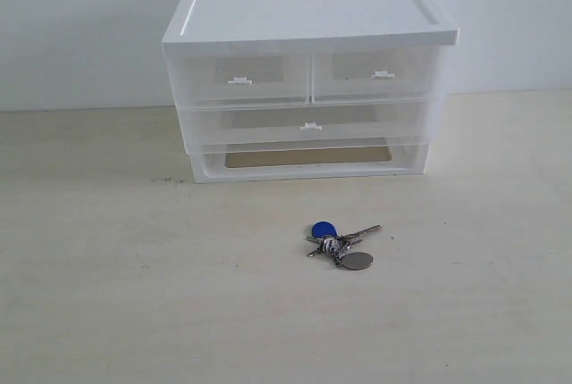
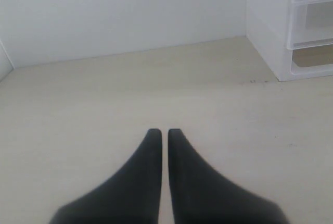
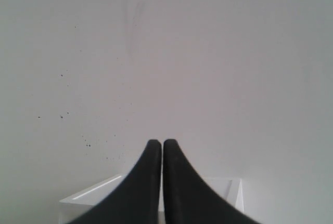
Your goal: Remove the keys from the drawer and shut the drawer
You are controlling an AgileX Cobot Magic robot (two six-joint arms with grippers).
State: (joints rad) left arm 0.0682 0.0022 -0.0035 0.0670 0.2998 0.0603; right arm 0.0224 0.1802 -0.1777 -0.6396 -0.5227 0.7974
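Your keys (image 1: 340, 244) are out on the pale wooden table (image 1: 134, 295), lying flat in front of the white plastic drawer cabinet (image 1: 304, 9) and a little right of its centre, well apart from it. The round blue tag (image 1: 323, 229) sits on the side nearer the cabinet, the grey disc (image 1: 358, 261) on the side farther from it, and one key blade points off to the right.

The wide drawer (image 1: 268, 125) sits in the cabinet's middle tier under the two half-width drawers (image 1: 239, 78), with its small tab handle (image 1: 310, 126) at the centre. It looks pushed in, or very nearly so (from this angle you cannot tell whether the front is fully flush). The bay (image 1: 308, 156) below it is an open frame with the tabletop showing through.

Neither arm appears in the exterior view. Your left gripper (image 2: 164, 133) hangs above bare table with its two dark fingers drawn together to a thin slit, holding nothing; a corner of the cabinet shows off to one side. Your right gripper (image 3: 158, 143) is likewise pinched to a hairline gap and empty, facing the plain wall (image 3: 208, 52), with a white plastic edge (image 3: 231, 190) showing behind the fingers.
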